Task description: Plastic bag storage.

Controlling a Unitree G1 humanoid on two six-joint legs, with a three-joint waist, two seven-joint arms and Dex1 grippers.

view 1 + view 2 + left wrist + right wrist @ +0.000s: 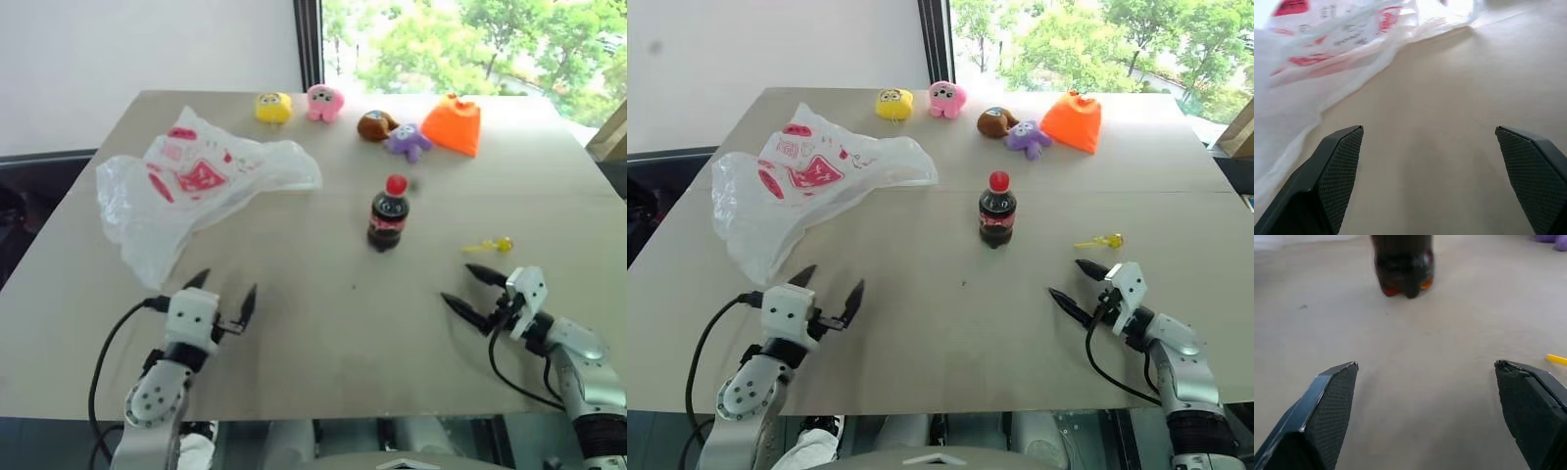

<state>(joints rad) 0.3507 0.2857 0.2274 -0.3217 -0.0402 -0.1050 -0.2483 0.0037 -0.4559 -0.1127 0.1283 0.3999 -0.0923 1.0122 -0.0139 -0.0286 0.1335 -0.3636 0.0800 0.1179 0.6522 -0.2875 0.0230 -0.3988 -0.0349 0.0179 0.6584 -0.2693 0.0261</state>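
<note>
approach step, nothing gripped: left gripper point(224, 290) wide, bag point(196, 186) at its 11 o'clock; right gripper point(472, 290) wide, empty. next, probably reach the bag's near edge.

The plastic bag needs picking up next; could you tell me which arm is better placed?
Left. Its open pincer sits just short of the plastic bag; the right pincer is across the table.

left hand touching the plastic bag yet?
Apart. The left eye view shows bare table between the open left hand and the plastic bag; in the left wrist view the bag lies beyond both fingertips.
</note>
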